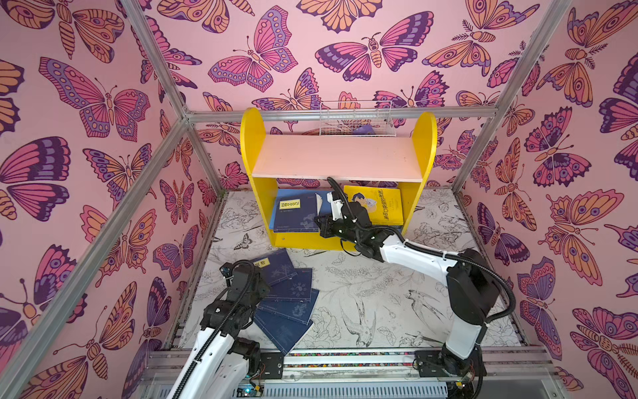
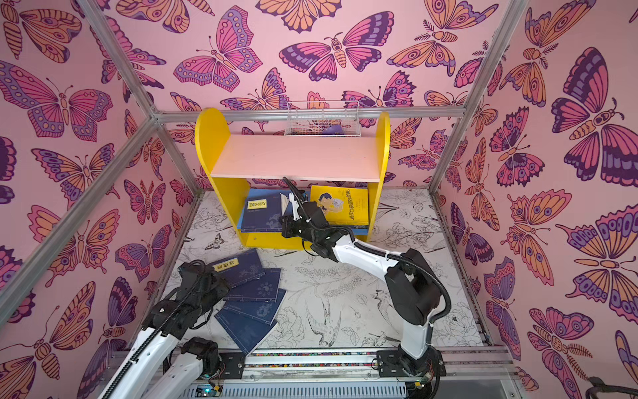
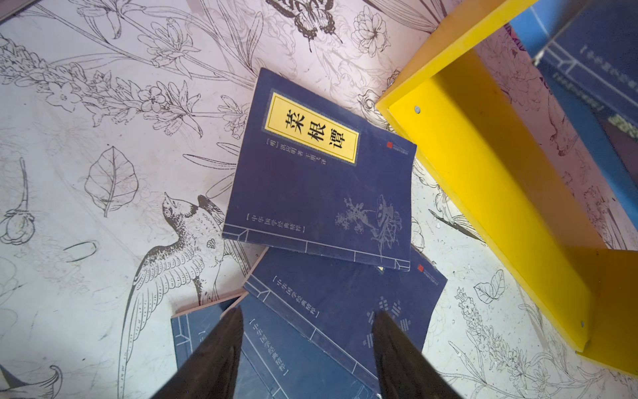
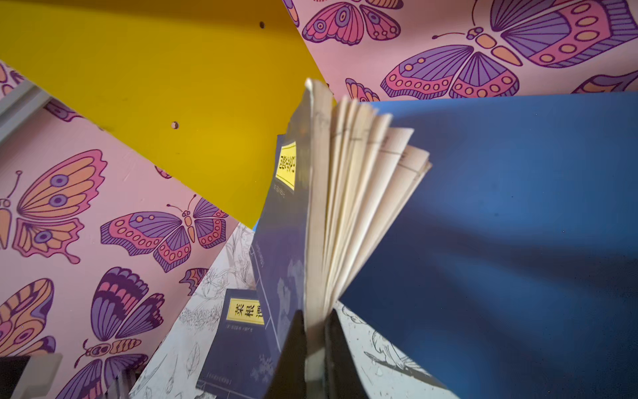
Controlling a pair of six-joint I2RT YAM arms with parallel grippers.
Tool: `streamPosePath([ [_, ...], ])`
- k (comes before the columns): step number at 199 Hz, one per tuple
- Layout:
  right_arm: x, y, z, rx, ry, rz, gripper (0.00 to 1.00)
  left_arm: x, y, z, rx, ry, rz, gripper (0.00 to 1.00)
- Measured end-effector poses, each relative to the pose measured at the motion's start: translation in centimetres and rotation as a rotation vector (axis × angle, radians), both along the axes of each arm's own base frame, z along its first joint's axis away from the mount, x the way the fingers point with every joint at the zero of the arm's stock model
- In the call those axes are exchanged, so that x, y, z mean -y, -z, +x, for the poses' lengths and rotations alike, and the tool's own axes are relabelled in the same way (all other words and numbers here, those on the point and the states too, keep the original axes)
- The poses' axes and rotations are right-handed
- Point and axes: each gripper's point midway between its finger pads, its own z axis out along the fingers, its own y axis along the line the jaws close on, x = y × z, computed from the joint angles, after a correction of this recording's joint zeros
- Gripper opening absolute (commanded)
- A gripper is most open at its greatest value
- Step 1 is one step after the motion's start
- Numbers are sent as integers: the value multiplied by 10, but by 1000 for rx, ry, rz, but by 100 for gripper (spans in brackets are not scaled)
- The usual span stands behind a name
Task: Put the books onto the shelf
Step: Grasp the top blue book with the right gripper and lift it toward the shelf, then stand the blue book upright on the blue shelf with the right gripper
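A robot test cell in a lab, dressed as a stage set and not a lived-in room: bare aluminium frame bars hold flat wall panels printed with butterflies, the floor sheet is printed with line-drawn birds and flowers, and a left arm and right arm are bolted to a metal rail, facing a small toy-like bookshelf

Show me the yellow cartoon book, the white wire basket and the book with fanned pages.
yellow cartoon book (image 1: 383, 207): a top view, on its front cover.
white wire basket (image 1: 338, 124): a top view, on its front wire wall.
book with fanned pages (image 4: 362, 193): right wrist view, on the spread pages.
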Motion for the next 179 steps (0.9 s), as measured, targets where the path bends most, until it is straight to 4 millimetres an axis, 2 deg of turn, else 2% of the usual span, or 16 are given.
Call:
streamPosePath([
  [55, -11, -11, 22, 11, 42, 15, 0, 1, 5, -2, -13, 5, -3, 63],
  [102, -12, -6, 35, -21, 37, 12, 0, 1, 9, -2, -30, 7, -2, 63],
  [133, -8, 1, 39, -90, 8, 56, 0, 3, 10, -2, -34, 11, -7, 63],
  [179, -7, 8, 34, -166, -57, 109, 0, 5, 12, -2, -43, 20, -17, 63],
])
